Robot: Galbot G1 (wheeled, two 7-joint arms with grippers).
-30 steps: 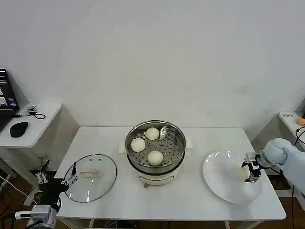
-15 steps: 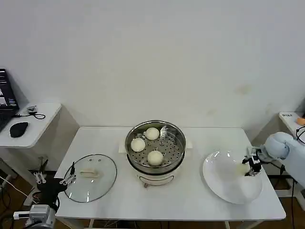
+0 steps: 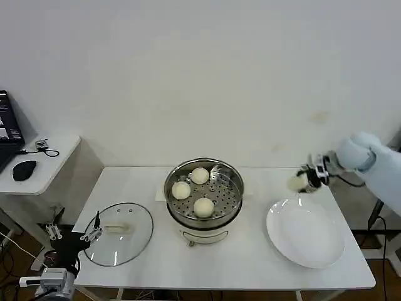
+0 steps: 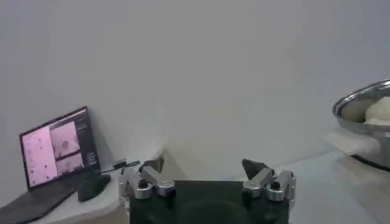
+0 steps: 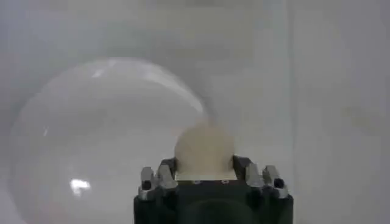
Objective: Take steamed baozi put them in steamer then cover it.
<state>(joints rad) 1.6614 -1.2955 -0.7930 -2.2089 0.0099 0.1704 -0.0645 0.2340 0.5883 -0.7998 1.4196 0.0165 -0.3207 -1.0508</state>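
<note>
Baozi numbered four. The table point(image 3: 250, 263) carried everything, largest first: the steamer point(image 3: 204, 195) stood at its middle on a white base, its perforated floor holding three buns, one point(image 3: 200, 175) toward the wall, one point(image 3: 181, 190) on the left and one point(image 3: 203, 207) nearest the robot. To the robot's left of the steamer the glass cover point(image 3: 119, 233) lay flat on the table, handle up, apart from the pot. To the right lay the white plate point(image 3: 306, 232), bare.

The fourth bun point(image 3: 296, 182) hung in the air above the plate's far edge, between plate and steamer but nearer the plate, pinched in the right gripper point(image 3: 304, 180). In the right wrist view that gripper point(image 5: 204, 170) had its jaws closed about the bun point(image 5: 204, 149) from both sides, spread only as wide as the bun itself, with the plate point(image 5: 91, 134) below.

The left gripper point(image 3: 74, 237) sat low off the table's left edge, beside the cover and touching nothing. In the left wrist view it point(image 4: 207, 167) had its jaws spread wide with nothing between them.
</note>
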